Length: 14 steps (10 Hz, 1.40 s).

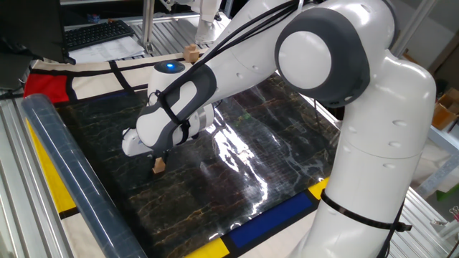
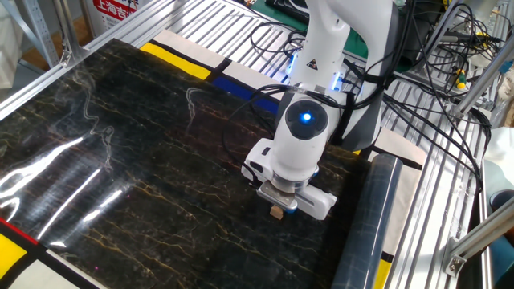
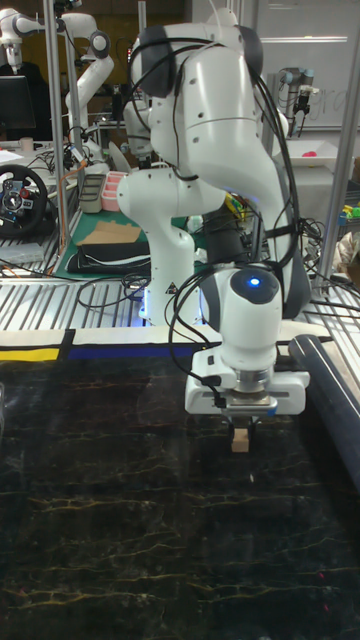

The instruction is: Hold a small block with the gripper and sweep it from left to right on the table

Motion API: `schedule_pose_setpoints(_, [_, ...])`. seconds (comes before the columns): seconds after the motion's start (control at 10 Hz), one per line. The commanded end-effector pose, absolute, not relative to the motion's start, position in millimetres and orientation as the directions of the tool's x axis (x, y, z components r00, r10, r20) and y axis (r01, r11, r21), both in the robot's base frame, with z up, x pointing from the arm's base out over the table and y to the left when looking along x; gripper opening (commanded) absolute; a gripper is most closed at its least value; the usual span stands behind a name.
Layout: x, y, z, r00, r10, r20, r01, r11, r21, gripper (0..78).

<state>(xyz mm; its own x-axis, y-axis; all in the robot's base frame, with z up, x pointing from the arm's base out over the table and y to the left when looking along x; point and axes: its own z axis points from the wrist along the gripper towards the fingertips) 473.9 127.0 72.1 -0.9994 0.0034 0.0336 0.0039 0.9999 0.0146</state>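
The small block (image 1: pixel 158 165) is a tiny tan wooden cube resting on the glossy black veined table (image 1: pixel 244 179), pinched between black fingers. My gripper (image 1: pixel 158 159) points straight down and is shut on it, under the white wrist with its blue light. In the other fixed view the small block (image 2: pixel 276 213) pokes out below the gripper (image 2: pixel 278 207), close to the table's (image 2: pixel 120 160) right side. The tall fixed view shows the small block (image 3: pixel 239 441) touching the table (image 3: pixel 120 500) beneath the gripper (image 3: pixel 240 429). The wrist hides most of the fingers.
A clear plastic roll (image 1: pixel 72 179) lies along the table's edge just beyond the gripper; the same plastic roll (image 2: pixel 369 233) runs down the right side in the other fixed view. A paler, larger wooden cube (image 1: pixel 191 53) sits on the white cloth at the back. Cables lie on the metal frame.
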Motion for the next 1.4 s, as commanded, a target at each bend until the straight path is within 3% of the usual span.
schedule_pose_setpoints(0.1, [474.1, 108.8, 58.4, -0.999, -0.016, 0.038, -0.016, 1.000, 0.004, 1.2])
schedule_pose_setpoints(1.4, [482.0, 91.8, 55.8, -0.998, -0.054, 0.020, -0.054, 0.999, 0.005, 1.2])
